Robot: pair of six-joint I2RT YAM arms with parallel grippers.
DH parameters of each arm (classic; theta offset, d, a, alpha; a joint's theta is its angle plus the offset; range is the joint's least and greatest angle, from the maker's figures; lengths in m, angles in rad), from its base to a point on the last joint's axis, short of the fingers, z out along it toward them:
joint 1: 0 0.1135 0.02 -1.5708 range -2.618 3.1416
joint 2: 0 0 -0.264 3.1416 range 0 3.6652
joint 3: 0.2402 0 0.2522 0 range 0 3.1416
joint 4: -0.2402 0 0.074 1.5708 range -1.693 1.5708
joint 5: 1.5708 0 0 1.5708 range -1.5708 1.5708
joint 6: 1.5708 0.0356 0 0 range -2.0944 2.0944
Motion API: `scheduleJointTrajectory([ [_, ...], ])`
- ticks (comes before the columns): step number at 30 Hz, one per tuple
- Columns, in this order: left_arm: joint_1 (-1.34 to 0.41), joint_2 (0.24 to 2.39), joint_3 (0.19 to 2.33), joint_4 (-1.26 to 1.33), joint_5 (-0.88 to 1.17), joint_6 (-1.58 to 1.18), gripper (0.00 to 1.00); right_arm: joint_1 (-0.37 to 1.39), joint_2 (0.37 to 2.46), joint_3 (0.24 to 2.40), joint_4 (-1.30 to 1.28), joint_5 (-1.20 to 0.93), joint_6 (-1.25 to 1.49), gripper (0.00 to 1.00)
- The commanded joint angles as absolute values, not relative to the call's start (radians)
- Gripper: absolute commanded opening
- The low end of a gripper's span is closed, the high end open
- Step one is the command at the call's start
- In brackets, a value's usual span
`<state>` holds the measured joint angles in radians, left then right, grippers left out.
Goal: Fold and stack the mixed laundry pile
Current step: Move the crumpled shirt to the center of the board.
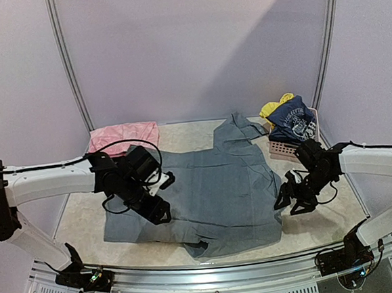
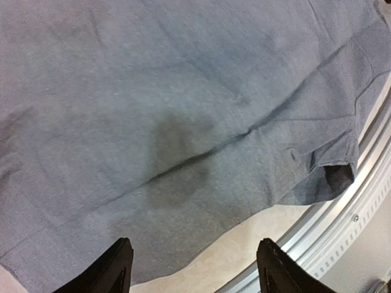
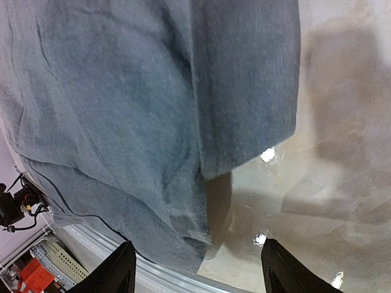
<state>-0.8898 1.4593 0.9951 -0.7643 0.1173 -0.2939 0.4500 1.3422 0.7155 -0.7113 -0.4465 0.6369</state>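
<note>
A grey shirt (image 1: 220, 192) lies spread flat over the middle of the table, one sleeve reaching toward the back. My left gripper (image 1: 159, 214) hovers over its near-left part, open; the left wrist view has the grey shirt (image 2: 183, 122) and its hem under the empty left gripper (image 2: 195, 271). At the shirt's right edge, my right gripper (image 1: 292, 203) is open too. The right wrist view looks down on the grey shirt (image 3: 134, 110) and bare table, with nothing between the fingers of the right gripper (image 3: 195, 268). A navy top (image 1: 294, 122) and a yellow piece (image 1: 273, 106) sit in the basket.
The pink slatted basket (image 1: 284, 150) stands at the back right, close behind my right arm. A pink cloth (image 1: 124, 135) lies flat at the back left. The metal front rail (image 1: 205, 264) runs just below the shirt's near hem.
</note>
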Motion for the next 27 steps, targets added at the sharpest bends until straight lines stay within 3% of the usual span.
scheduleJointTrajectory([
  [1,-0.959,1.534,1.031,-0.732,0.193,-0.216,0.70,0.476,1.290,0.634,-0.645,-0.466,0.704,0.72],
  [18,-1.028,1.700,1.149,-0.748,0.241,-0.148,0.65,0.513,1.189,0.441,-0.505,-0.521,0.763,0.74],
  [27,-1.035,1.726,1.165,-0.738,0.248,-0.156,0.63,0.551,1.193,0.414,-0.433,-0.550,0.790,0.69],
])
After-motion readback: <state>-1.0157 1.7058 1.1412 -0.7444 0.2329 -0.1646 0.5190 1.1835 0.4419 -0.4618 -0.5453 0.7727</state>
